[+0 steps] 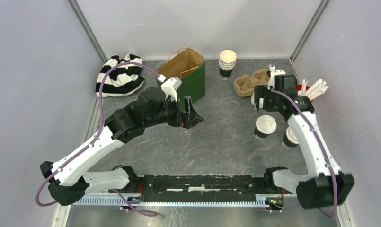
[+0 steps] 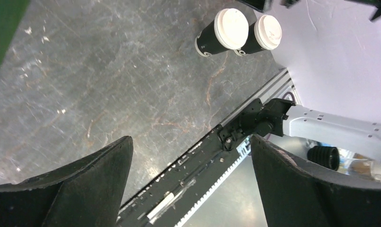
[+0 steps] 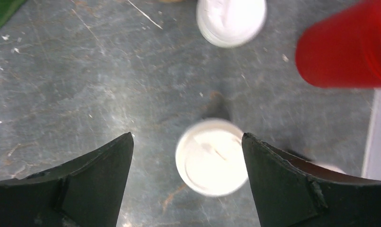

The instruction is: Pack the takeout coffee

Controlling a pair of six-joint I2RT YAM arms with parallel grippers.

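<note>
We hold right hand (image 3: pixel 187 137) wide open, empty, over upright lidded coffee cup (image 3: pixel 212 157); cup lies just 5 o'clock of hand centre; left hand (image 2: pixel 190 142) open, empty, farther off.

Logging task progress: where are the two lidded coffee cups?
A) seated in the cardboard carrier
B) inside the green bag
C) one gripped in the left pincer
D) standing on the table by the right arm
D: both lidded cups stand upright on the table beside the right arm, outside the green bag and the cardboard carrier.
</note>
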